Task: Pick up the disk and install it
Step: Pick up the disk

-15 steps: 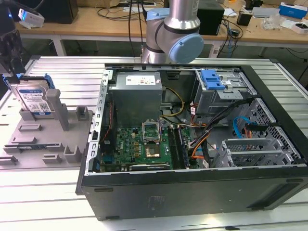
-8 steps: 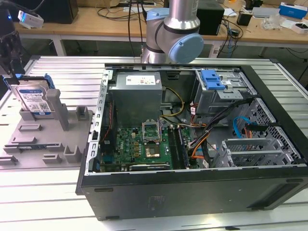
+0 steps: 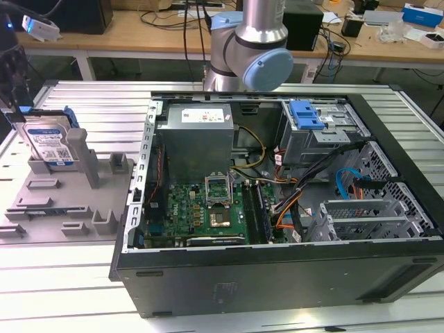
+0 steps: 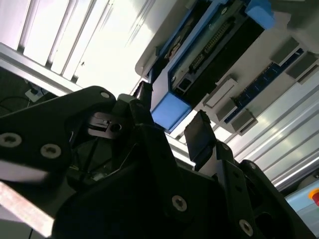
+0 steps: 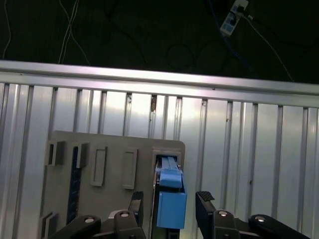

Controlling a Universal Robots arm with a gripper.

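A slatted metal table (image 3: 62, 277) is filling the near ground in the exterior view, its ridges gleaming pale under bright light. Behind it a wooden table (image 3: 139, 35) on white legs is stretching along the back (black cables (image 3: 186, 35) and a blue and white box (image 3: 423, 14) are cluttering its top). In the first wrist view a dark floor (image 5: 124, 35) is showing beyond the metal edge, with a white power strip (image 5: 230, 20) and thin cords (image 5: 70, 25) lying on it.

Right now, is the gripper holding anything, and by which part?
Nothing is held: the open gripper straddles the blue frame end of the disk, fingers apart from it.
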